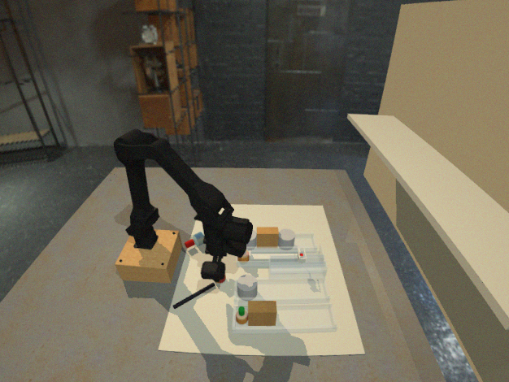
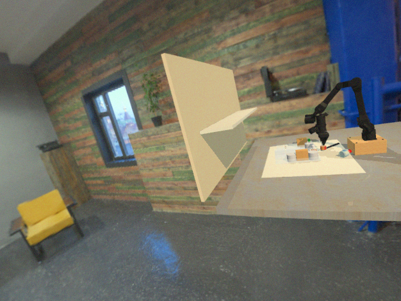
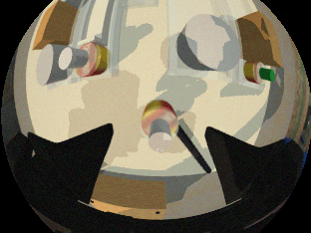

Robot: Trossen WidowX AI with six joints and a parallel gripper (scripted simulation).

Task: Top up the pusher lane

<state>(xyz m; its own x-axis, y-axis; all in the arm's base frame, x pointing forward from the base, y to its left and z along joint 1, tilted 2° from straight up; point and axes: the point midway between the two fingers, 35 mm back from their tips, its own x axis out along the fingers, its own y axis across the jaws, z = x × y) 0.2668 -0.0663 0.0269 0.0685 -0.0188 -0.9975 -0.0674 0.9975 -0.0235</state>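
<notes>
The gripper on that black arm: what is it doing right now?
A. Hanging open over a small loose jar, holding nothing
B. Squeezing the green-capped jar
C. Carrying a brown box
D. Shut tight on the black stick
A. In the wrist view the gripper has its fingers spread wide with the small loose jar standing between and below them, ungripped.

From high up we look down on the counter (image 1: 82,328) at middling range. Our exterior view stands far off and low, looking across the room. Our wrist view stares straight down, close. All three share the cream mat (image 1: 287,340).
</notes>
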